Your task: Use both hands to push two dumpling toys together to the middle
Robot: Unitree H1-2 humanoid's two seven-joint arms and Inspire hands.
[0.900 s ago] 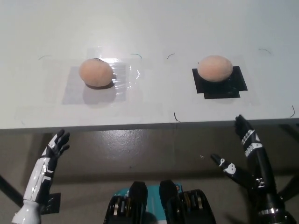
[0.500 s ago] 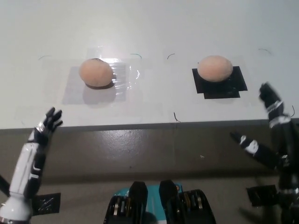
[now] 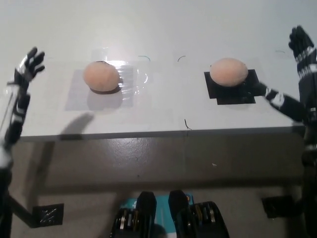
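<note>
Two tan, egg-shaped dumpling toys lie on the white table [image 3: 163,29]. The left dumpling [image 3: 101,76] rests on a patch of clear tape, the right dumpling [image 3: 228,72] on a black square patch [image 3: 233,89]. My white left hand [image 3: 21,87] is raised at the far left edge, open, fingers spread, well to the left of the left dumpling. At the far right my black right hand [image 3: 297,74] is up and open, one finger reaching toward the black patch beside the right dumpling. Neither hand touches a toy.
The table's front edge [image 3: 163,133] runs across the middle of the picture, with grey floor below it. Small black marks dot the tabletop between the toys. Black tape squares [image 3: 47,214] lie on the floor at lower left and lower right.
Both hands have risen higher above the table's height, moving outward, left hand to the far left, right hand to the far right. The dumplings have not moved.
</note>
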